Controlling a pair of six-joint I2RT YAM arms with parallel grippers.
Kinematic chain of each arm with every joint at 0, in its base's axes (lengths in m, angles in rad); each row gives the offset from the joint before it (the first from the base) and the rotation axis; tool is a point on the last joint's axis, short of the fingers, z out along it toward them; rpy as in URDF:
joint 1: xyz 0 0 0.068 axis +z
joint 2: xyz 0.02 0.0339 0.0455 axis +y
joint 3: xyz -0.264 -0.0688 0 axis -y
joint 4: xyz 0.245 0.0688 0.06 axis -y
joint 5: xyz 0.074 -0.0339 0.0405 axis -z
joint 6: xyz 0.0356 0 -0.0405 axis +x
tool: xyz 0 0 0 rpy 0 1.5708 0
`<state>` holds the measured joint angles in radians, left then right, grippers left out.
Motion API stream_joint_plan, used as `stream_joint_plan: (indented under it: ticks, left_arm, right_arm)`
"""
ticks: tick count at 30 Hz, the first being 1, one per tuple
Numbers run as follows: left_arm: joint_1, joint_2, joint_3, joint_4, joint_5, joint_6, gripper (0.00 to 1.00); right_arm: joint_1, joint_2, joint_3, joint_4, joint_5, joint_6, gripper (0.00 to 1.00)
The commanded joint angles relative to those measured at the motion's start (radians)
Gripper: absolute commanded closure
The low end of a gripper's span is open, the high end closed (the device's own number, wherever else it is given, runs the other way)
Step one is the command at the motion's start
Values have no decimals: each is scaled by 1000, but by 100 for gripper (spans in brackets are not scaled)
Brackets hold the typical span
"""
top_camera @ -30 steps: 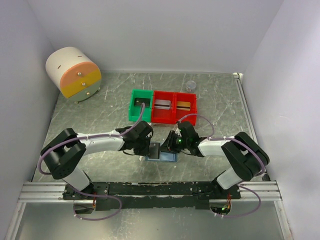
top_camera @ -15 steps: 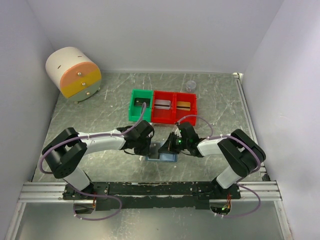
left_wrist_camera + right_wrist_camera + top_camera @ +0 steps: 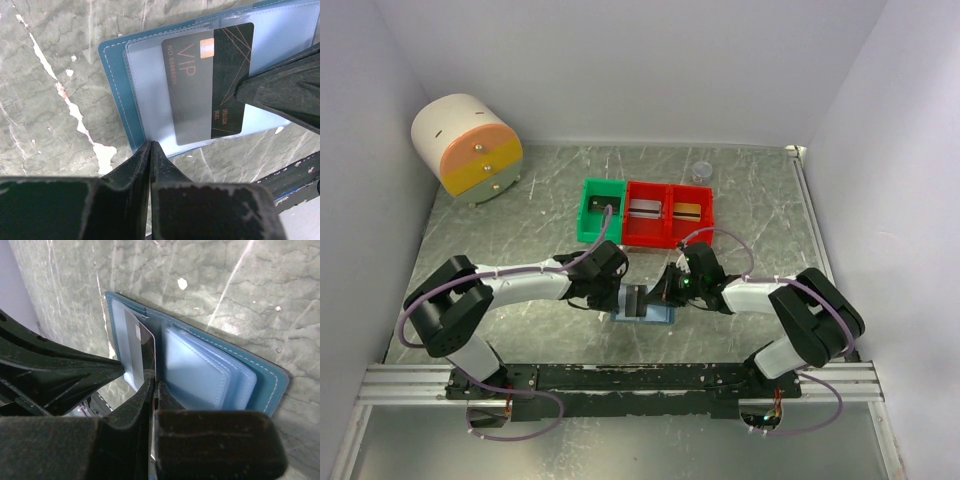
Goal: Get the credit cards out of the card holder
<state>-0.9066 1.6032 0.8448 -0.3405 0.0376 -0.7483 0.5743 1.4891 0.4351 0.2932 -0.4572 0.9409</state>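
The blue card holder (image 3: 655, 313) lies open on the table between both arms. In the left wrist view a dark credit card (image 3: 200, 85) marked VIP sits partly in a clear pocket of the card holder (image 3: 114, 80). My right gripper (image 3: 156, 382) is shut on that dark card (image 3: 146, 349), pinching its free edge; its fingers (image 3: 280, 95) show at the right of the left wrist view. My left gripper (image 3: 151, 144) is shut, its tips resting on the holder's near edge. From above, the card (image 3: 638, 300) stands tilted between the left gripper (image 3: 623, 297) and the right gripper (image 3: 663, 293).
Behind the holder stand a green bin (image 3: 600, 228) and two red bins (image 3: 646, 232); a silvery card (image 3: 643, 208) lies in one, a gold card (image 3: 688, 211) in the other. A round drawer unit (image 3: 467, 145) sits back left, a small clear cap (image 3: 700, 171) at the back.
My right gripper has shut on the dark card and drawn back slightly to the right, tilting the card up out of its pocket. The left arm has hardly moved.
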Motion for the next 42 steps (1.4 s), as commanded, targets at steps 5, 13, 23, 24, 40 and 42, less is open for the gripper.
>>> stream_joint_plan:
  ticks: [5,13,23,24,40,42]
  left_arm:
    - [-8,-62,102,-18,-57,13,80]
    - [-8,37,109,56,21,-23,76]
    - [-10,131,82,-28,-56,-82,87]
    - [-11,130,75,-28,-59,-84,87]
    - [-13,121,72,-32,-49,-72,90]
    - [-12,121,74,-31,-47,-71,90]
  right_arm:
    - [-14,17,-21,-24,18,-14,100]
    - [-21,16,-24,-35,19,-20,100]
    - [-24,-12,-51,20,-5,16,100]
    - [-24,-13,-53,26,-8,23,98]
    - [-25,46,-84,237,-81,134,80]
    - [-26,51,-85,246,-83,134,83]
